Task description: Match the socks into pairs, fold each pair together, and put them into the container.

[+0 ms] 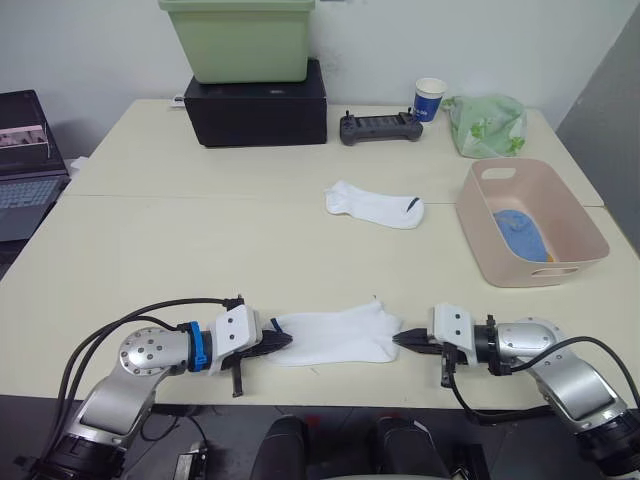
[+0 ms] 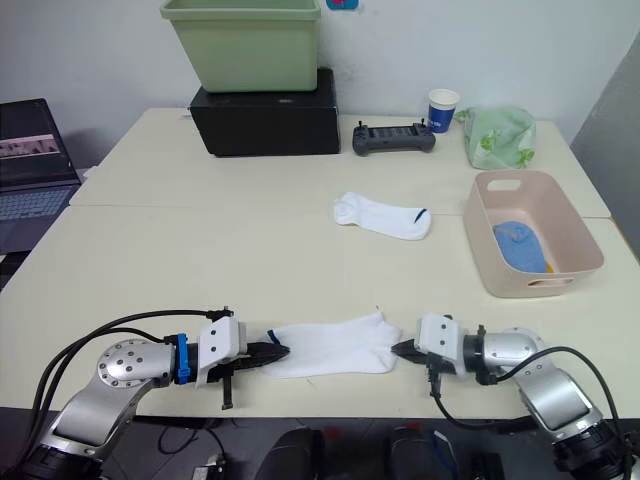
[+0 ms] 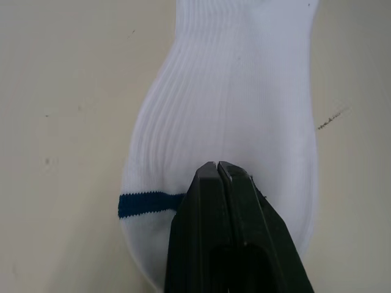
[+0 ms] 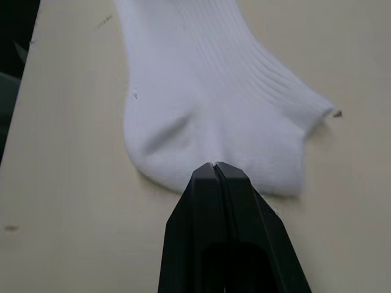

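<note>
— Near the table (image 1: 150, 260) front edge: white sock (image 1: 340, 335) flat, stretched between both grippers. Left gripper (image 1: 280, 343) pinched tight on the toe end with the blue stripe; right gripper (image 1: 404, 341) pinched tight on the opposite end.

— Farther back: second white sock (image 1: 375, 204) lying loose. Beside it, to the right: pink tub (image 1: 570, 222), holding blue socks (image 1: 520, 235).

Both arms are silver metal with white wrist blocks and black cables. The left arm (image 1: 150, 355) has a blue ring; black fingers (image 3: 229, 244) taper to points.
</note>
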You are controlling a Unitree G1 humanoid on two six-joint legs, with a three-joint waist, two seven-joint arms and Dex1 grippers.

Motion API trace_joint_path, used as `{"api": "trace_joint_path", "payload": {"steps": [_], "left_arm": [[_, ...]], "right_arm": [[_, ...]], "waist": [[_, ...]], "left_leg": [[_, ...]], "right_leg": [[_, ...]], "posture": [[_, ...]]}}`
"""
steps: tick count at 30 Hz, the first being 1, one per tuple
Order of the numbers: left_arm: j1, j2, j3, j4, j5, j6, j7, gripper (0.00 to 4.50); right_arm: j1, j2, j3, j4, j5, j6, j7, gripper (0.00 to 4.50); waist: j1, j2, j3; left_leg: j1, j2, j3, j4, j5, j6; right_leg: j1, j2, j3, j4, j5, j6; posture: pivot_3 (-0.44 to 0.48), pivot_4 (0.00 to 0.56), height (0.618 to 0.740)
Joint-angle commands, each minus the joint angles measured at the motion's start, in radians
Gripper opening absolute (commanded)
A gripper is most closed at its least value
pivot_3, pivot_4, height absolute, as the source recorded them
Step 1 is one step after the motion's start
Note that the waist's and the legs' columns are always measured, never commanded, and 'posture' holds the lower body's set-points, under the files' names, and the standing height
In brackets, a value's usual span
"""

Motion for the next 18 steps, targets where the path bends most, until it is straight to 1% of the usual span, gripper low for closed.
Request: {"api": "trace_joint_path", "payload": {"steps": [1, 3, 4, 6, 7, 8, 10, 11, 13, 14, 17, 18], "left_arm": [[-0.002, 0.012, 0.029, 0.029, -0.016, -0.01, -0.016, 0.0], [-0.009, -0.003, 0.046, 0.011, -0.075, 0.023, -0.025, 0.0], [-0.017, -0.012, 0.068, -0.003, -0.121, 0.065, -0.017, 0.17], [-0.033, -0.025, 0.115, -0.031, -0.211, 0.176, 0.012, 0.61], [-0.038, -0.029, 0.125, -0.038, -0.231, 0.208, 0.02, 0.92], [-0.047, -0.035, 0.144, -0.037, -0.243, 0.229, 0.037, 1.22], [-0.072, -0.063, 0.207, -0.015, -0.262, 0.255, 0.114, 1.87], [-0.082, -0.086, 0.249, 0.019, -0.257, 0.245, 0.169, 2.2], [-0.078, -0.14, 0.305, 0.098, -0.203, 0.174, 0.278, 2.84], [-0.069, -0.168, 0.321, 0.127, -0.174, 0.136, 0.324, 3.17], [-0.043, -0.233, 0.328, 0.133, -0.137, 0.086, 0.398, 4.14], [-0.044, -0.256, 0.32, 0.125, -0.124, 0.077, 0.423, 4.48]], "right_arm": [[0.015, -0.009, -0.069, -0.04, 0.085, 0.043, 0.027, 0.04], [0.006, 0.011, -0.113, -0.075, 0.152, 0.088, 0.017, 0.04], [-0.005, 0.032, -0.143, -0.087, 0.181, 0.117, -0.015, 0.01], [-0.028, 0.07, -0.185, -0.096, 0.212, 0.164, -0.073, 0.41], [-0.035, 0.079, -0.195, -0.095, 0.216, 0.178, -0.086, 0.65], [-0.043, 0.09, -0.205, -0.09, 0.212, 0.187, -0.106, 0.99], [-0.063, 0.122, -0.227, -0.075, 0.191, 0.204, -0.178, 1.72], [-0.078, 0.153, -0.232, -0.048, 0.161, 0.196, -0.238, 2.07], [-0.102, 0.227, -0.235, -0.007, 0.12, 0.194, -0.353, 2.78], [-0.109, 0.248, -0.23, 0.011, 0.088, 0.181, -0.39, 3.15], [-0.107, 0.271, -0.231, 0.039, 0.055, 0.162, -0.415, 4.21], [-0.11, 0.27, -0.238, 0.059, 0.051, 0.152, -0.417, 4.24]], "waist": [[0.0, 0.0, 0.0], [-0.001, 0.0, 0.0], [-0.001, 0.0, 0.0], [-0.002, 0.0, 0.0], [-0.001, 0.0, 0.0], [-0.001, 0.0, 0.0], [0.0, 0.0, 0.0], [0.0, 0.0, 0.0], [-0.002, 0.0, 0.0], [-0.003, 0.0, 0.0], [-0.001, 0.0, 0.0], [0.0, 0.0, 0.0]], "left_leg": [[0.0, 0.0, 0.0, 0.0, 0.0, 0.0], [0.0, 0.0, 0.0, 0.0, 0.0, 0.0], [0.0, 0.0, 0.0, 0.0, 0.0, 0.0], [0.0, 0.001, 0.0, 0.0, 0.0, 0.0], [0.0, 0.001, 0.0, 0.0, 0.0, 0.0], [-0.001, 0.001, -0.001, 0.0, 0.0, 0.0], [-0.001, 0.0, -0.001, 0.0, 0.0, 0.0], [-0.001, 0.0, -0.001, 0.0, 0.0, 0.0], [-0.001, 0.0, -0.001, 0.0, 0.0, 0.0], [-0.001, 0.0, 0.0, 0.0, 0.0, 0.0], [-0.002, 0.0, 0.0, 0.0, 0.0, 0.0], [-0.003, 0.0, 0.001, 0.0, 0.0, 0.0]], "right_leg": [[0.0, 0.0, 0.0, 0.0, 0.0, 0.0], [0.0, 0.0, 0.0, 0.0, 0.0, 0.0], [0.0, 0.0, 0.0, 0.0, 0.0, 0.0], [0.0, 0.0, 0.0, 0.0, 0.0, 0.0], [-0.001, 0.0, 0.0, 0.001, 0.0, 0.0], [-0.001, 0.0, 0.0, 0.001, 0.0, 0.0], [-0.001, 0.0, 0.0, 0.001, 0.0, 0.0], [-0.001, 0.0, 0.0, 0.0, 0.0, 0.0], [-0.001, 0.0, 0.0, 0.0, 0.0, 0.0], [-0.001, 0.0, 0.0, 0.0, 0.0, 0.0], [-0.003, 0.0, 0.001, 0.001, 0.0, 0.0], [-0.004, -0.001, 0.001, 0.0, 0.0, 0.0]], "posture": [[0.0, 0.15, 0.74], [0.0, 0.15, 0.74], [0.0, 0.15, 0.74], [0.0, 0.15, 0.74], [0.0, 0.15, 0.74], [0.0, 0.15, 0.74], [0.0, 0.15, 0.74], [0.0, 0.15, 0.74], [0.0, 0.15, 0.74], [0.0, 0.15, 0.74], [0.0, 0.15, 0.74], [0.0, 0.15, 0.74]]}}
